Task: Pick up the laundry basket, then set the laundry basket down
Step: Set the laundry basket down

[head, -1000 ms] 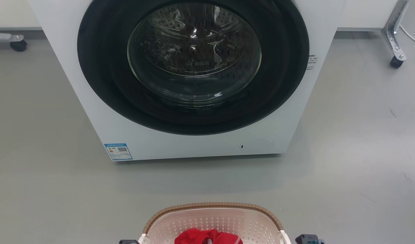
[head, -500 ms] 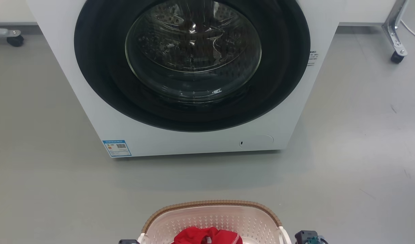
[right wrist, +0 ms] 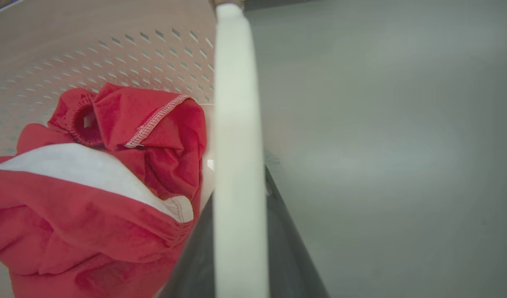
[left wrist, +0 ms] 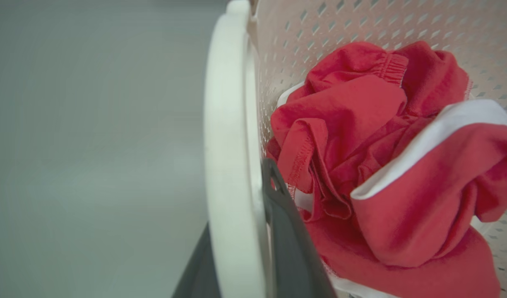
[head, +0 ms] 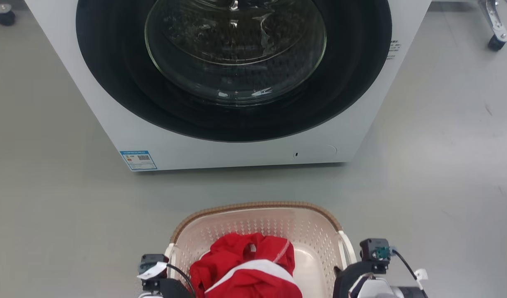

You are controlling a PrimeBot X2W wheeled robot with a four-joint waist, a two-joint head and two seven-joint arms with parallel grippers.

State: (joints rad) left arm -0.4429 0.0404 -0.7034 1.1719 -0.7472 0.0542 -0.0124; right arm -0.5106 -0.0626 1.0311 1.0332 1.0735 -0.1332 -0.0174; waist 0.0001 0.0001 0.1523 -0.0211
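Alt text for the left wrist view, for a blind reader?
The left gripper clamps the white handle of the basket between its two dark fingers. Crumpled red-and-white clothes lie in the basket; grey floor lies to the left.

OK, laundry basket (head: 278,225): cream-white, diamond-perforated walls, brown woven-look rim, white handles. Garment (head: 245,265) inside: red w/ white band. Washer (head: 236,155): white body, black door ring. Label (head: 138,160), its lower-left corner: blue. Floor (head: 423,186): plain grey.
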